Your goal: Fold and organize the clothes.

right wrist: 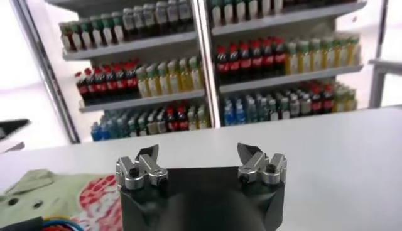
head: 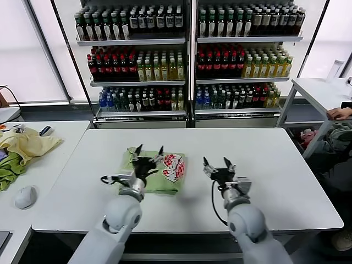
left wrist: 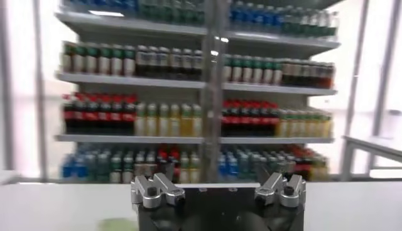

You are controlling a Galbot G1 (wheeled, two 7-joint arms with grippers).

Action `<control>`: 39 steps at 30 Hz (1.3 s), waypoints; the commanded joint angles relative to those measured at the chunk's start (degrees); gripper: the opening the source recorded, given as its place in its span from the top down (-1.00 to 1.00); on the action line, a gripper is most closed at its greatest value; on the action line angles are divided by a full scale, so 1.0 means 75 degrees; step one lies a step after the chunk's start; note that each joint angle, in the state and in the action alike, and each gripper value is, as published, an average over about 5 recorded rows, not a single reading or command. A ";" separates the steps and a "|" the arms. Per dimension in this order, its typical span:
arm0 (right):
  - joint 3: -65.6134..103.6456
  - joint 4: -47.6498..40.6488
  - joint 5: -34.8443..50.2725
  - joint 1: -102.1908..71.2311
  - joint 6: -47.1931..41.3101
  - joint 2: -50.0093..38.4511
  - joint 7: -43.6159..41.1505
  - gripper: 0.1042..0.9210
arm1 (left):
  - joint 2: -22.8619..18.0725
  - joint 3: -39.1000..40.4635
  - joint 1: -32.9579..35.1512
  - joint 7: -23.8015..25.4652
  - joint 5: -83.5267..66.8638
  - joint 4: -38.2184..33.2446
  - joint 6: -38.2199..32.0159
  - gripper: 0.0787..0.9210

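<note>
The light green polo shirt [head: 165, 176] lies folded into a compact rectangle on the white table [head: 275, 165], its red-and-white graphic [head: 173, 166] facing up on its right half. My left gripper [head: 149, 149] is raised high above the table, open, nothing between its fingers. My right gripper [head: 218, 162] is open too, over bare table to the right of the shirt. The right wrist view shows the shirt [right wrist: 56, 194] with its collar and buttons beside that open right gripper [right wrist: 198, 150]. In the left wrist view the left gripper [left wrist: 217, 181] stands wide open, pointing toward the shelves.
A side table on the left carries a pale yellow garment [head: 27, 144], a darker green cloth [head: 8, 170] and a computer mouse [head: 25, 196]. Drink shelves [head: 187, 55] stand behind the table. Another white table [head: 319, 93] is at the right, with a person's hand [head: 338, 113] on it.
</note>
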 commanded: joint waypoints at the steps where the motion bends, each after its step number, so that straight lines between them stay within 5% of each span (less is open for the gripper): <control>1: -0.2235 -0.2770 -0.0209 0.1940 -0.0109 0.1446 0.0946 -0.76 | 0.0953 -0.1671 0.1398 -0.0154 -0.0058 -0.0707 -0.0532 -0.76; 14: -0.2240 -0.3951 -0.0233 0.2187 -0.0147 0.1923 0.1513 -0.67 | 0.0964 -0.1716 0.1484 -0.0180 0.0002 -0.0553 -0.0710 -0.77; 27: -0.2084 -0.3820 -0.0081 0.2296 -0.0208 0.1456 0.1174 0.22 | 0.0930 -0.1631 0.1432 -0.0184 -0.0008 -0.0502 -0.0716 -0.77; 34: -0.1778 -0.3486 -0.0309 0.2494 -0.0374 0.0153 0.0400 0.72 | 0.0940 -0.1561 0.1423 -0.0163 0.0019 -0.0535 -0.0683 -0.77; 39: -0.1414 -0.3251 -0.0792 0.2477 -0.0410 -0.0799 -0.0439 0.89 | 0.0934 -0.1475 0.1405 -0.0139 0.0106 -0.0535 -0.0657 -0.77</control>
